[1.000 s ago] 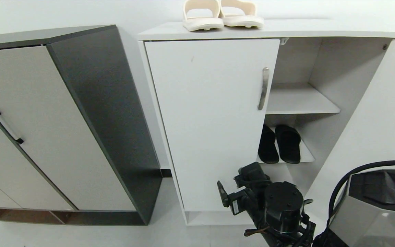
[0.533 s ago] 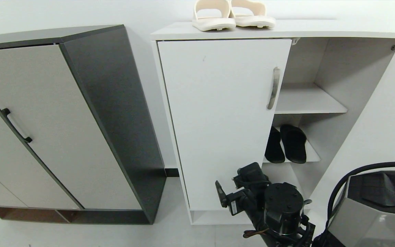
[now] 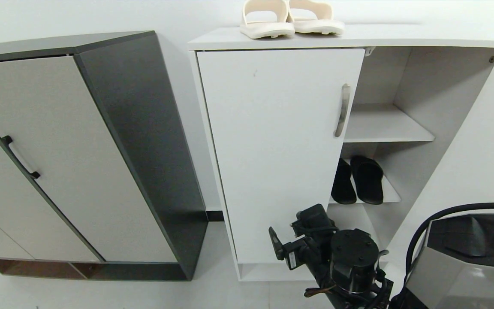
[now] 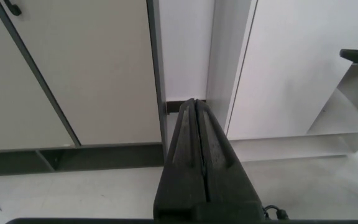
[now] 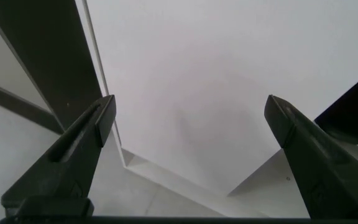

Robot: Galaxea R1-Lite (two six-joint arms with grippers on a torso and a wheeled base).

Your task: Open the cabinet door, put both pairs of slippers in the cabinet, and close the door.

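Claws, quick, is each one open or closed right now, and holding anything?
Left claw: closed, empty.
Right claw: open, empty.

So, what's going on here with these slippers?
The robot is putting slippers away. The white cabinet has one door open, and the black slippers lie on its lower shelf. The cream slippers sit on top of it. The right pincer is open and empty; the left pincer is shut.
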